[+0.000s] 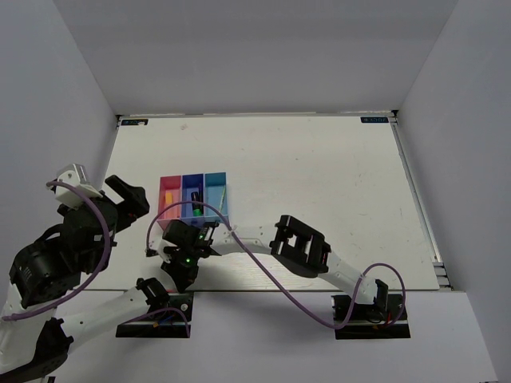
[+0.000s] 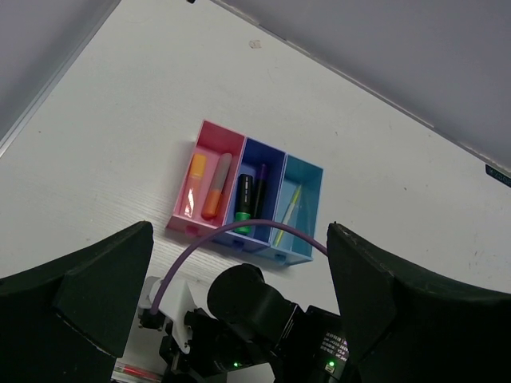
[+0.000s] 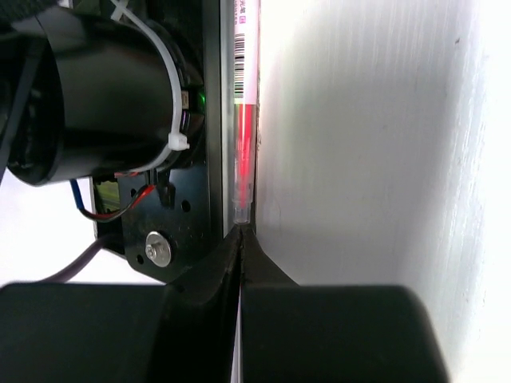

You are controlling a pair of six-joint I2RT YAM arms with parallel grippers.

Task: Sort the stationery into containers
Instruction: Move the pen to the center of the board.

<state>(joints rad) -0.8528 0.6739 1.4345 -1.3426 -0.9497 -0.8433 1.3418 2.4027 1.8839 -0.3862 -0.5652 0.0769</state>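
The three joined bins stand in a row: pink-red [image 2: 209, 185], dark blue [image 2: 254, 195], light blue [image 2: 297, 209]; they also show in the top view [image 1: 193, 195]. Two orange-pink markers [image 2: 215, 187] lie in the pink-red bin. The green marker [image 2: 243, 199] and the purple marker [image 2: 260, 187] lie in the dark blue bin. The thin yellow pen [image 2: 289, 209] lies in the light blue bin. A red pen [image 3: 244, 120] lies along the table's near edge beside the left arm's base. My right gripper [image 3: 240, 233] is shut, its tips at the pen's clear end. My left gripper [image 2: 239, 231] is open and empty, high above the bins.
The right arm [image 1: 299, 247] stretches leftward along the table's near edge, its purple cable [image 2: 239, 227] arching in front of the bins. The left arm's black base plate [image 3: 172, 215] lies right beside the red pen. White table [image 1: 319, 183] extends to the right and behind the bins.
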